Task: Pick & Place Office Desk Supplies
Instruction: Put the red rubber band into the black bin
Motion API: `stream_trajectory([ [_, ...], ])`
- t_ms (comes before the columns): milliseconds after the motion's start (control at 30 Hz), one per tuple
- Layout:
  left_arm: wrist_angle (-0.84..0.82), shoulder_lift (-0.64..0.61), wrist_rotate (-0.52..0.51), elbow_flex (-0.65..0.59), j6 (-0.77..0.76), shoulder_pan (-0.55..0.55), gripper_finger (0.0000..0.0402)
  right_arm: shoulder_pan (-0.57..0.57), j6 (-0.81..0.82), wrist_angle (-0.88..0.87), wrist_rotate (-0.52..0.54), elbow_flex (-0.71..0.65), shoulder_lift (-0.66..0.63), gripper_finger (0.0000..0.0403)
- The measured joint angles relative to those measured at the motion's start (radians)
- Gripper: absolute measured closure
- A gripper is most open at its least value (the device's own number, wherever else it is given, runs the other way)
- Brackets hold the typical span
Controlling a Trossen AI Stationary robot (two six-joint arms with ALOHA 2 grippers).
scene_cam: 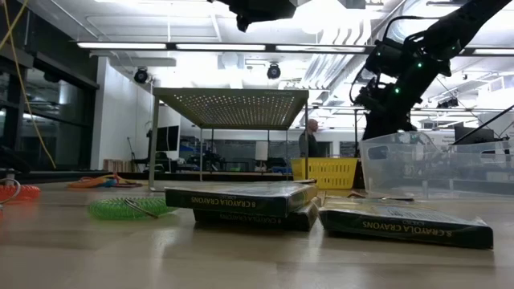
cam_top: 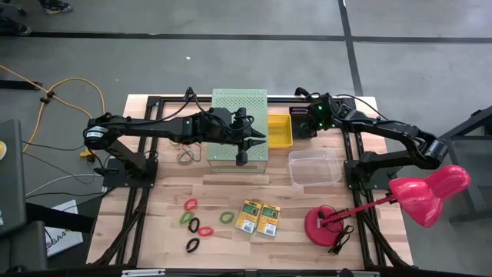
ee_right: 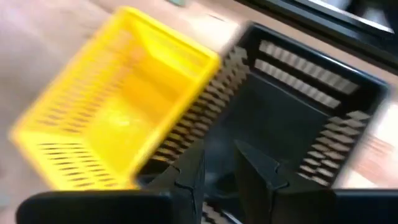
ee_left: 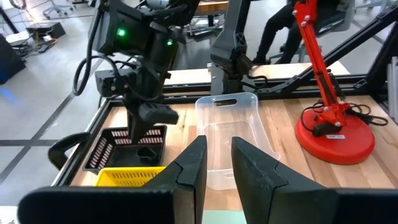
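Note:
Three yellow-and-green crayon boxes [cam_top: 247, 218] [cam_top: 269, 220] lie flat, two stacked and one beside them, near the table's front. To their left lie several elastic loops: red [cam_top: 191, 204], green [cam_top: 227, 217], black [cam_top: 192, 245]. My left gripper [ee_left: 217, 144] hovers open and holds nothing, above the pale-green perforated box [cam_top: 238, 115], pointing toward the table's right. At the far edge my right gripper [ee_right: 217, 158] points slanting down into a black basket [ee_right: 298, 118]. Its fingers stand a little apart with nothing visible between them.
A yellow basket [cam_top: 279, 131] stands against the black one on its left. A clear plastic container [cam_top: 315, 167] sits right of the perforated box. The pink lamp [cam_top: 427, 192] leans over the right front corner on its red base [cam_top: 327, 225]. A loose loop [cam_top: 185, 158] lies under the left arm.

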Motion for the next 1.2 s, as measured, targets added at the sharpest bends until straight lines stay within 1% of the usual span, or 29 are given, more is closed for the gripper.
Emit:
stream_trajectory([
  [100, -0.034, -0.008, -0.049, 0.0, -0.001, 0.001, 0.0332, 0.002, -0.017, 0.052, -0.112, 0.0, 0.0, 0.0331],
  [167, -0.067, -0.026, -0.064, -0.001, -0.016, 0.005, 0.0332, 0.016, -0.022, 0.082, -0.173, 0.0, 0.0, 0.0331],
  [267, -0.124, -0.074, -0.067, -0.001, -0.053, 0.012, 0.0332, 0.05, -0.045, 0.118, -0.226, 0.0, -0.001, 0.0332],
  [400, -0.217, -0.128, -0.068, -0.001, -0.083, 0.014, 0.0332, 0.091, -0.067, 0.174, -0.272, 0.0, -0.008, 0.0332],
  [533, -0.34, -0.169, -0.068, -0.001, -0.137, 0.014, 0.0332, 0.13, -0.072, 0.228, -0.3, 0.0, -0.029, 0.0332],
  [800, -0.576, -0.197, -0.075, 0.0, -0.282, -0.006, 0.0332, 0.228, -0.098, 0.289, -0.298, 0.0, -0.112, 0.0332],
  [967, -0.748, -0.203, -0.123, 0.0, -0.386, -0.041, 0.0332, 0.298, -0.124, 0.319, -0.298, 0.0, -0.167, 0.0332],
  [1100, -0.902, -0.203, -0.171, 0.0, -0.45, -0.066, 0.0332, 0.342, -0.131, 0.348, -0.299, 0.0, -0.184, 0.0332],
  [1200, -0.997, -0.203, -0.176, 0.0, -0.526, -0.071, 0.0332, 0.365, -0.154, 0.363, -0.296, 0.0, -0.185, 0.0332],
])
